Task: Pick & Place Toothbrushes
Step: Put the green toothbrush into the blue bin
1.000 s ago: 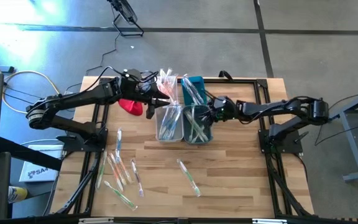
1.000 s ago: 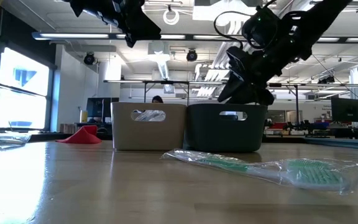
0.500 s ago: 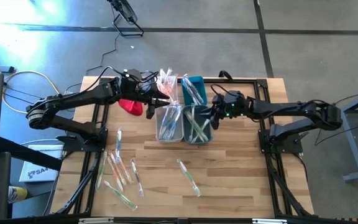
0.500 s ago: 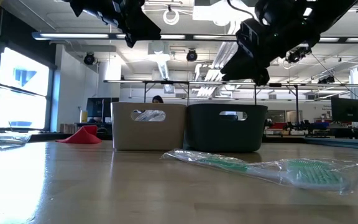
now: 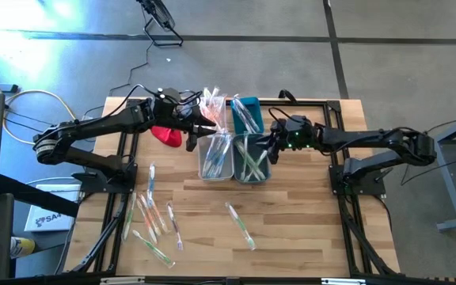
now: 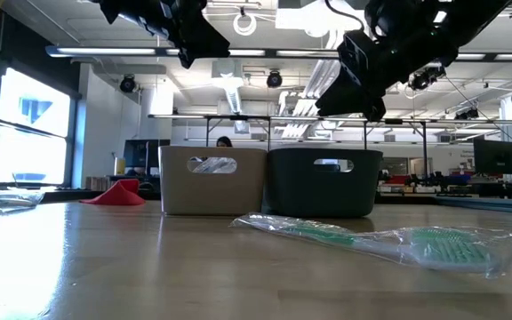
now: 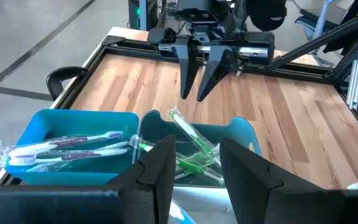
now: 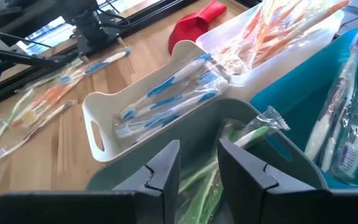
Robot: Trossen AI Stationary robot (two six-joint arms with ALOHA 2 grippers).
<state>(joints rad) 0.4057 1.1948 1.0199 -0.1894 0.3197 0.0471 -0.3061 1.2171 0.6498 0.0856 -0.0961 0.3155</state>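
Note:
Wrapped toothbrushes lie sorted in several bins at the table's far middle: green ones [image 7: 188, 155] in the dark teal bin [image 5: 266, 161], blue ones [image 8: 166, 99] in the white bin [image 5: 214, 158], purple ones in the blue bin [image 7: 42, 124], orange and pink ones [image 8: 278, 25] in a clear bin. Loose toothbrushes [image 5: 150, 214] lie flat on the table's near left, and one green toothbrush [image 5: 241, 225] lies near the middle. My right gripper [image 8: 199, 149] hovers open above the dark teal bin's right rim, with nothing between its fingers. My left gripper [image 7: 196, 149] waits open above the bins' far left side, holding nothing.
A red scoop [image 5: 167, 135] lies left of the bins. The black frame rails [image 5: 339, 170] run along the table's sides. Bare wood [image 5: 307, 222] stretches across the near right. The green toothbrush [image 6: 372, 240] lies close in front of the low camera.
My right gripper has risen from the dark teal bin's rim to well above it and tilted up a little; over the last half second it has kept still. The bins and the toothbrushes have not moved.

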